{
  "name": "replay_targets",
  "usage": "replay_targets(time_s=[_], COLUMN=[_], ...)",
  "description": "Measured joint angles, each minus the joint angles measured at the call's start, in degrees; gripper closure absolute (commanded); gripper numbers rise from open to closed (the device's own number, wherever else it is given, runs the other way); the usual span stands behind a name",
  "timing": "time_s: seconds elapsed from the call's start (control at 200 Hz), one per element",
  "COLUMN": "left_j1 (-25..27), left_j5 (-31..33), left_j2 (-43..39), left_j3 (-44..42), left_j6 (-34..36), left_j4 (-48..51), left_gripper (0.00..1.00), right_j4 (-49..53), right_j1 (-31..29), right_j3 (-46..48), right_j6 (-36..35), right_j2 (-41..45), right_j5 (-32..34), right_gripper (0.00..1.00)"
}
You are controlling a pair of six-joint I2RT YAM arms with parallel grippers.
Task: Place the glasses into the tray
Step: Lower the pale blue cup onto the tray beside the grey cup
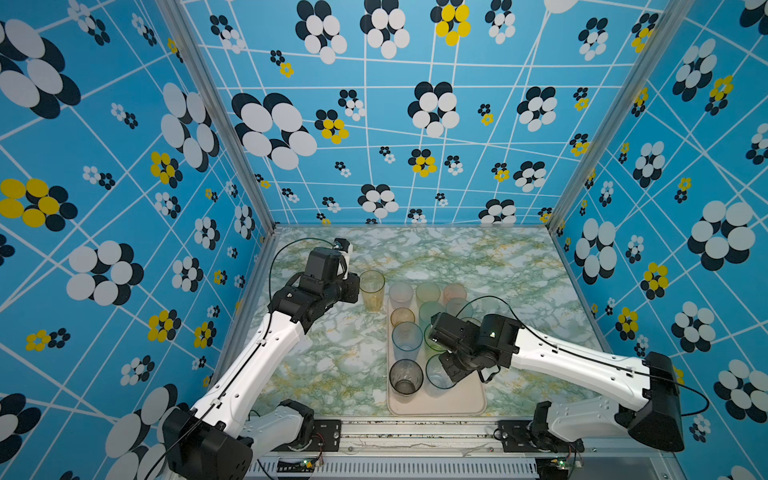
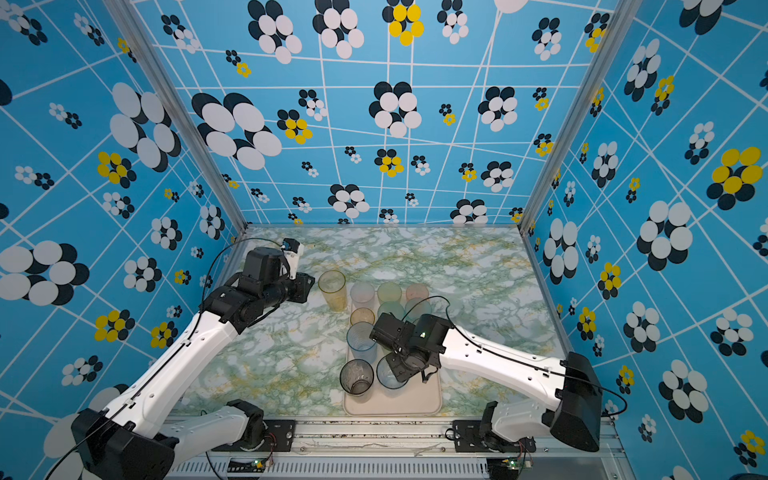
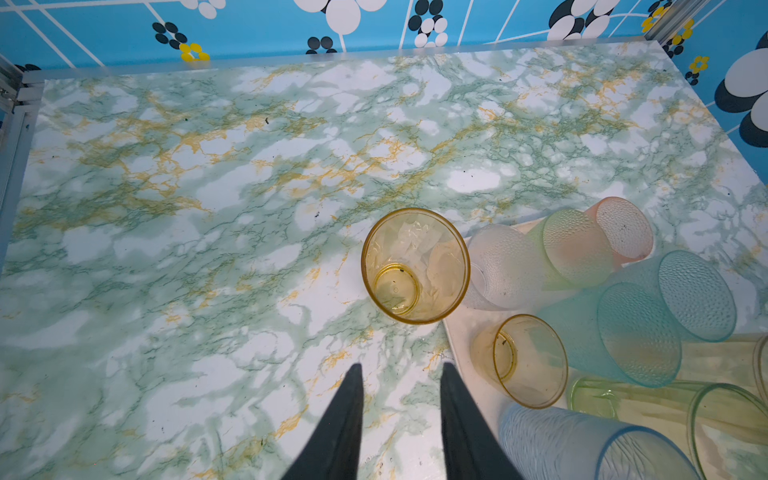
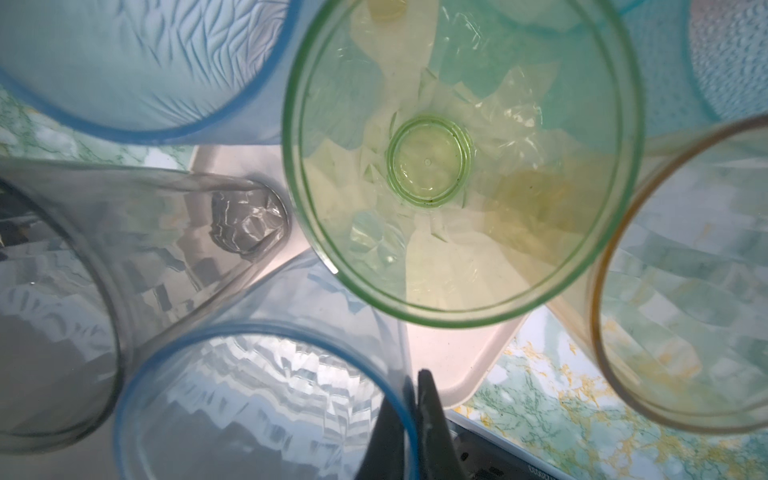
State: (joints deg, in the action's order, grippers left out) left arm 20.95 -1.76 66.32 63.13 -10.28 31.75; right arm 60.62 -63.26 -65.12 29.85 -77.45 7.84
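Left claw [image 3: 401, 368] gapes empty; straight ahead stands the tall yellow glass [image 3: 415, 266], upright on the counter [image 3: 208, 249] just outside the tray [image 1: 436, 405]; right claw [image 4: 415, 386] pinches a blue-rimmed glass [image 4: 249, 395] by its rim

Tray [image 1: 451, 404] lower centre in both top views, glasses [image 1: 406, 338] standing in it. One tall glass [image 1: 372, 291] on table [image 1: 332, 365], just beside tray's upper-left corner.

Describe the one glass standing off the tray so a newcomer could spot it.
Find the cream tray at the front of the marble table. Just outside its far left corner stands a tall yellow glass. Its shorter neighbours all sit on the tray; it alone rests on marble.
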Motion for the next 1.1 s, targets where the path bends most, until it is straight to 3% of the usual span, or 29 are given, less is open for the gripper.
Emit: replay_targets(time_s=[0.42,0.715,1.1], left_j1=[0.0,0.0,0.0], left_j5=[0.0,0.0,0.0], left_j2=[0.0,0.0,0.0], left_j3=[0.0,0.0,0.0], left_j6=[0.0,0.0,0.0], left_j4=[0.0,0.0,0.0], left_gripper=[0.67,0.67,0.67], right_j4=[-0.1,-0.6,-1.1], right_j1=[0.0,0.0,0.0], right_j3=[0.3,0.5,1.0], right_j6=[0.0,0.0,0.2], right_j2=[-0.9,-0.9,-1.0], right_j5=[0.0,0.2,0.0], right_gripper=[0.97,0.88,0.84])
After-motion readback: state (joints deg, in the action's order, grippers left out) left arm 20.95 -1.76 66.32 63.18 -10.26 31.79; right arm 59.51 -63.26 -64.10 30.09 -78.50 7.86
